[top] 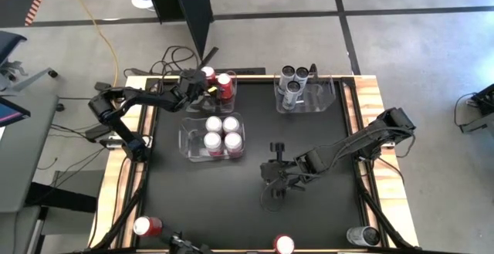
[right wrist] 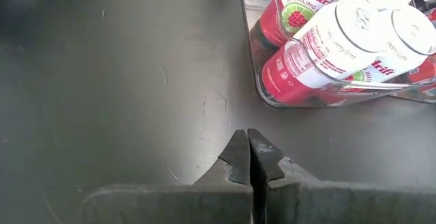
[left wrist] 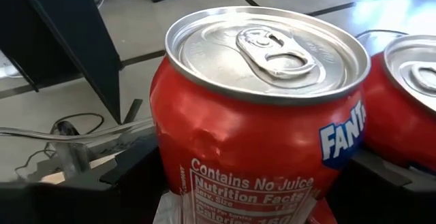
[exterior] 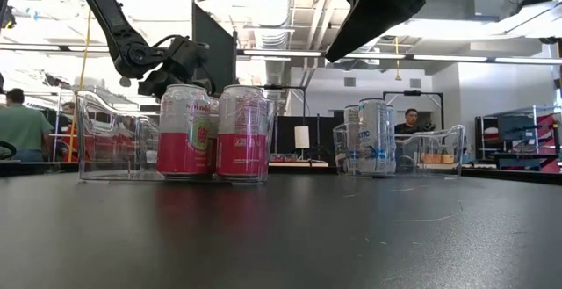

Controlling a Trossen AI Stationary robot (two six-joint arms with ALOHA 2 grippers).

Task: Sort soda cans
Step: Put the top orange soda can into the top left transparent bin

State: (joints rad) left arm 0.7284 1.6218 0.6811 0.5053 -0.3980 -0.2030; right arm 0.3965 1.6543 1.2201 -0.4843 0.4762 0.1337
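A red Fanta can (left wrist: 259, 129) sits between the fingers of my left gripper (top: 202, 82) at the far-left clear bin (top: 231, 93), with a second red can (left wrist: 409, 108) right beside it. The middle bin (top: 185, 140) holds several pink-and-white cans (top: 222, 133), standing upright on its floor. Up to three silver cans (top: 292, 80) stand in the far-right bin (top: 328, 99). My right gripper (right wrist: 248, 157) is shut and holds nothing, well above the bare mat (top: 276, 183) to the right of the pink-and-white cans. My left gripper has the red Fanta can by its side wall (left wrist: 170, 149), pinched between the two fingers (left wrist: 129, 166), one on each side. They come slanting down from the table's left. The can is upright. Whether its bottom rests in the bin is hidden.
Three loose cans lie along the near edge: a red one (top: 147, 225), another (top: 284, 244) and a silver one (top: 363, 236). The black mat (top: 324, 208) between the bins and the near edge is open. People show in the room beyond the table.
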